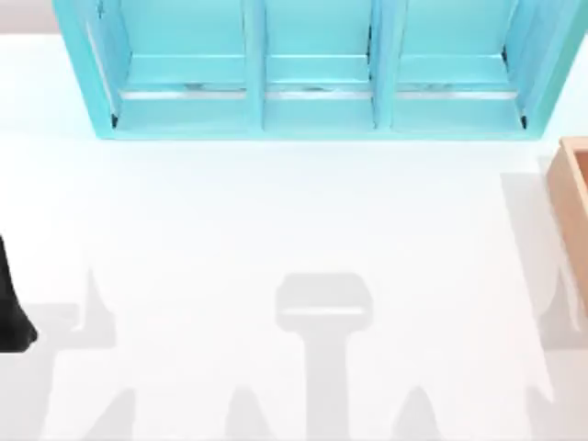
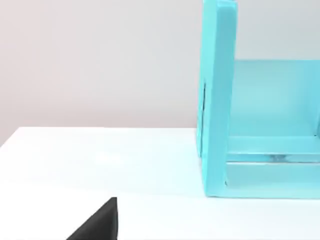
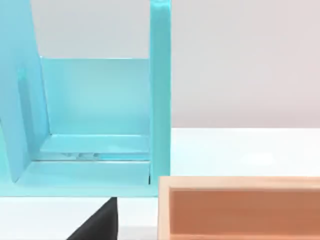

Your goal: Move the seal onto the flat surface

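Observation:
The seal is out of view. The flat surface (image 1: 276, 211) is the broad white tabletop, spreading in front of the shelf unit; it also appears in the left wrist view (image 2: 100, 155) and the right wrist view (image 3: 240, 150). My left arm (image 1: 11, 308) is a black shape at the table's far left edge. A black part of my left gripper (image 2: 97, 225) hangs low over the white top. A black part of my right gripper (image 3: 97, 222) sits just beside the tan box.
A turquoise shelf unit (image 1: 312, 101) with three compartments stands along the back edge; its end wall (image 2: 217, 100) is near the left arm, its other end wall (image 3: 160, 90) near the right. A tan wooden box (image 1: 574, 202) (image 3: 240, 207) stands at the right edge.

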`<action>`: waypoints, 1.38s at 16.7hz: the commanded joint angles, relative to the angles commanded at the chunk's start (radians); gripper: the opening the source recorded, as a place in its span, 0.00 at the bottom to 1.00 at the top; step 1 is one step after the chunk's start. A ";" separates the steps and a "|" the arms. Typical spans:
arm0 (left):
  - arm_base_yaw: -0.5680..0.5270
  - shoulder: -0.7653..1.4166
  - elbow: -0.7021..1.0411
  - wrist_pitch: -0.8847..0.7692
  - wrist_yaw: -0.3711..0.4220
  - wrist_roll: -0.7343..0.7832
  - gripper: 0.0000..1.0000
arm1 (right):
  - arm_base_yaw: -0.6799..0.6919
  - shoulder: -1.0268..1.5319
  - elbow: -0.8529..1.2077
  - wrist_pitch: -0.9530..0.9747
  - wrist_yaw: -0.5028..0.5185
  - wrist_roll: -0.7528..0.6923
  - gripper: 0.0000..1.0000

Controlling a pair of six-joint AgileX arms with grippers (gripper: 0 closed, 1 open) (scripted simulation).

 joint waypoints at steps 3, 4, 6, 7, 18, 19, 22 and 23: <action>0.000 0.000 0.000 0.000 0.000 0.000 1.00 | -0.004 0.011 0.011 -0.011 0.000 -0.003 1.00; 0.000 0.000 0.000 0.000 0.000 0.000 1.00 | -0.011 0.033 0.032 -0.031 0.001 -0.009 1.00; 0.000 0.000 0.000 0.000 0.000 0.000 1.00 | -0.032 0.107 0.104 -0.098 0.002 -0.029 1.00; 0.000 0.000 0.000 0.000 0.000 0.000 1.00 | -0.046 0.160 0.152 -0.143 0.002 -0.043 1.00; 0.000 0.000 0.000 0.000 0.000 0.000 1.00 | -0.252 1.139 0.858 -0.856 -0.003 -0.241 1.00; 0.000 0.000 0.000 0.000 0.000 0.000 1.00 | -0.269 1.216 0.918 -0.916 -0.003 -0.258 1.00; 0.000 0.000 0.000 0.000 0.000 0.000 1.00 | -0.314 1.422 1.077 -1.066 -0.003 -0.303 1.00; 0.000 0.000 0.000 0.000 0.000 0.000 1.00 | -0.326 1.474 1.121 -1.105 -0.002 -0.315 1.00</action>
